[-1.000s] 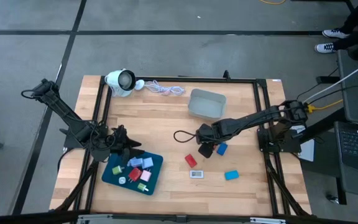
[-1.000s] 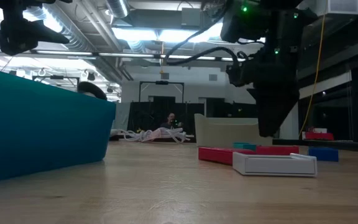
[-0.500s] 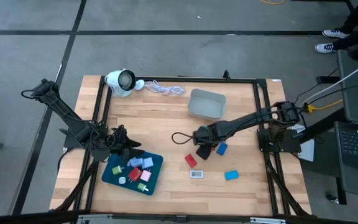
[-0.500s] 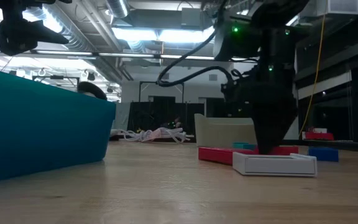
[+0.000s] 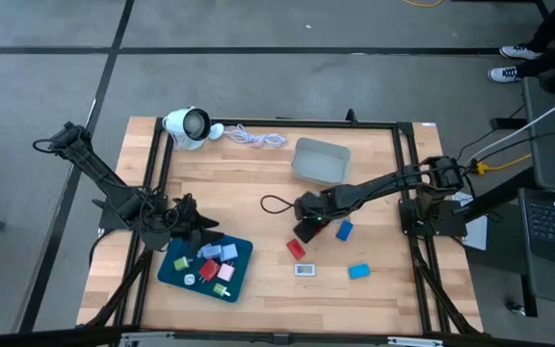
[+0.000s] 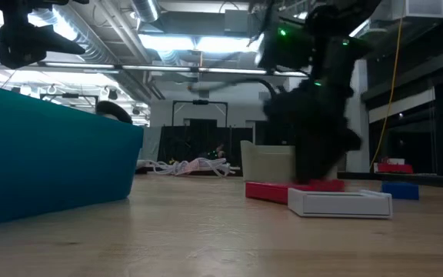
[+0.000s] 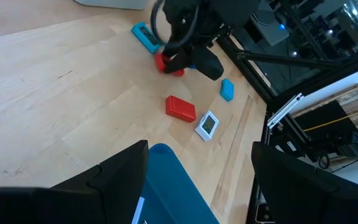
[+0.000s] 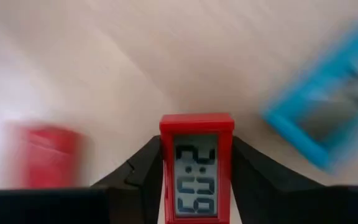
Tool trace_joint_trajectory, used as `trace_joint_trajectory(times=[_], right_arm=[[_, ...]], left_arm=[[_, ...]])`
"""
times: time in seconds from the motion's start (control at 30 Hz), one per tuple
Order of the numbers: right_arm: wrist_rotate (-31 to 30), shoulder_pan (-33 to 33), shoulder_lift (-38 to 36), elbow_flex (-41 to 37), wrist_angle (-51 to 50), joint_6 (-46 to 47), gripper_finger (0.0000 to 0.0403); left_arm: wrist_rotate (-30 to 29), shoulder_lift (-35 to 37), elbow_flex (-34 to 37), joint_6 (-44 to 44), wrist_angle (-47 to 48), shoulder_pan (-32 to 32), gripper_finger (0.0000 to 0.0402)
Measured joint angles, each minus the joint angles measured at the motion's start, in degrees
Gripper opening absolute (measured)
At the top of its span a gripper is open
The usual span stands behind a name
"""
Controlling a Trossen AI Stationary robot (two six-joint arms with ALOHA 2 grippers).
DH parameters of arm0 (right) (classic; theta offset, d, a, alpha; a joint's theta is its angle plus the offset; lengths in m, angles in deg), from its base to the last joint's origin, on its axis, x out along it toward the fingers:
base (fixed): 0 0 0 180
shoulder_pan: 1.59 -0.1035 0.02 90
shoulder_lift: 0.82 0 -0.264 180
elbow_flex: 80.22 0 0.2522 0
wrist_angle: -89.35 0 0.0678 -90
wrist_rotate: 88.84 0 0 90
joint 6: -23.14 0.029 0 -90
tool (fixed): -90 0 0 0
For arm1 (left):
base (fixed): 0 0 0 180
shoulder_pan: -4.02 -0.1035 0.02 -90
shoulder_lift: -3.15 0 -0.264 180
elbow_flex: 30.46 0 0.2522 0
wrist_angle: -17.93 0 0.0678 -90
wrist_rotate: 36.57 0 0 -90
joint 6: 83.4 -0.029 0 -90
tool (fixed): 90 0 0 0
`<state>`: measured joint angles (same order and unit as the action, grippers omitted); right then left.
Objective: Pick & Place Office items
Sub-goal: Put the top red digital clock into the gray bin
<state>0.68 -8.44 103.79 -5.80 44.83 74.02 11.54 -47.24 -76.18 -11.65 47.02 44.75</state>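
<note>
My right gripper [image 5: 304, 232] is at mid-table, pointing steeply down and shut on a small red clock [image 8: 196, 168] with a grey display. Around it on the wood lie a red block [image 5: 296, 249], a white piece [image 5: 304, 269], a light blue piece [image 5: 358, 272] and a blue one [image 5: 344, 230]. The dark teal tray [image 5: 240, 253] at the near left holds several small pieces. My left gripper [image 5: 196, 231] hangs open over the tray's far edge with nothing between its fingers [image 7: 120, 177]. My right gripper pinches the red clock by its two long sides [image 8: 165, 169] between its two fingers [image 8: 143, 173], coming from above. The display faces up toward the wrist. Whether the clock's underside is clear of the table I cannot tell.
A grey bin [image 5: 321, 161] stands at the far middle, just beyond my right arm. A white round device [image 5: 187, 125] with its cord [image 5: 253, 138] lies at the far left. Black frame rails [image 5: 405, 193] run along the table's sides.
My right gripper has gone down and a little toward the table's left edge, rolling its wrist as it went; the low view shows it blurred over the red pieces now. My left arm has kept still.
</note>
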Motion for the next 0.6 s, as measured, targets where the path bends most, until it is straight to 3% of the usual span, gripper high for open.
trace_joint_trajectory(times=[0.17,0.27,0.43,0.6], right_arm=[[1.71,0.52,-2.02,0.68,15.95,4.76,0.0146],[-0.97,1.5,-2.22,4.0,20.04,5.3,0.0146],[-5.73,4.96,-2.28,12.32,17.1,-1.74,0.0145],[-12.43,10.87,-2.35,20.57,3.5,-9.59,0.0145]], left_arm=[[-0.01,0.0,0.0,-0.03,-0.01,0.0,0.0281],[-0.01,-0.02,-0.02,-0.02,-0.03,0.0,0.0281],[-0.01,0.0,-0.03,0.4,-0.22,0.0,0.0281],[0.0,-0.02,-0.02,0.52,-0.17,0.04,0.0281]])
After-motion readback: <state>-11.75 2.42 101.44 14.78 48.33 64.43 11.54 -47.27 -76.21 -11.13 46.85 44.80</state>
